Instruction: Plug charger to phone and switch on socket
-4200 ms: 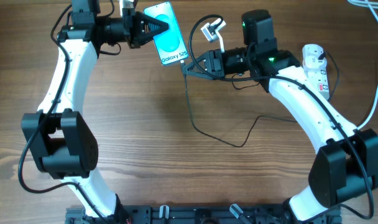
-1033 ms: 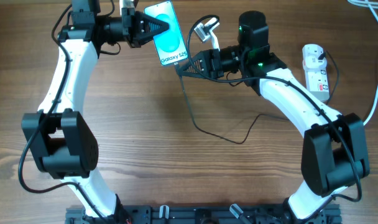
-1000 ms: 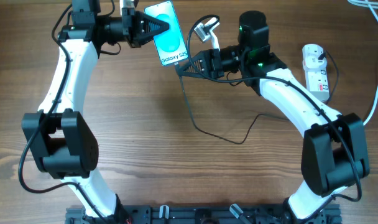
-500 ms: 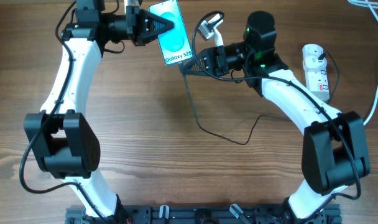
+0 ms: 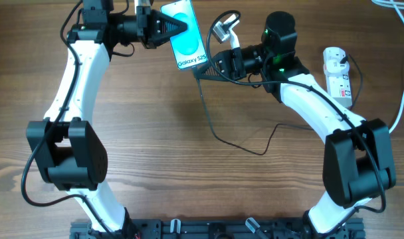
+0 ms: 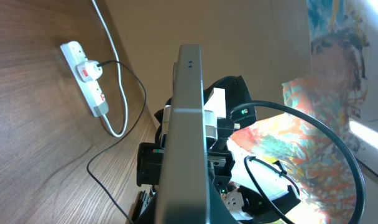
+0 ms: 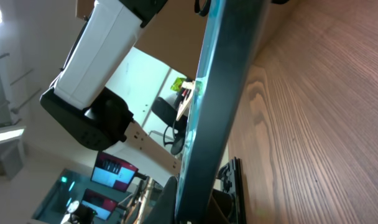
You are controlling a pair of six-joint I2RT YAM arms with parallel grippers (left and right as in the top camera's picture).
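Note:
My left gripper [image 5: 179, 25] is shut on the phone [image 5: 189, 33], turquoise screen up, held above the table at the back. My right gripper [image 5: 203, 70] is at the phone's lower end, shut on the charger plug, which the fingers hide. The thin black charger cable [image 5: 212, 129] hangs from there and loops across the table. The white socket strip [image 5: 337, 76] lies at the far right. The left wrist view shows the phone [image 6: 188, 124] edge-on, with the socket [image 6: 83, 71] beyond. In the right wrist view the phone's end [image 7: 223, 81] sits at my right fingers [image 7: 195, 208].
A thicker white cable [image 5: 395, 10] runs along the table's right edge past the socket; it also shows in the left wrist view [image 6: 117, 74]. The wooden table [image 5: 155, 146] stretches out below both arms.
Both grippers and the phone have shifted slightly right and up together. The cable loop on the table has barely moved.

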